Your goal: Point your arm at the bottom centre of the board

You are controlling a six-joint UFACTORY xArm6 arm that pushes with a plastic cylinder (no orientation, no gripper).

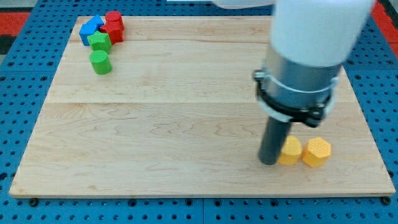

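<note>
My tip (269, 162) rests on the wooden board (186, 112) at the view's lower right, right of the bottom centre. It touches or nearly touches the left side of a yellow block (290, 151). A yellow hexagonal block (316, 152) sits just right of that one. At the view's top left is a cluster: a blue block (91, 28), a red cylinder (114, 18) with a red block (112, 32) below it, a green block (99, 42) and a green cylinder (100, 63).
The arm's grey and white body (305, 56) hangs over the board's right part and hides the surface behind it. A blue perforated table (18, 93) surrounds the board on all sides.
</note>
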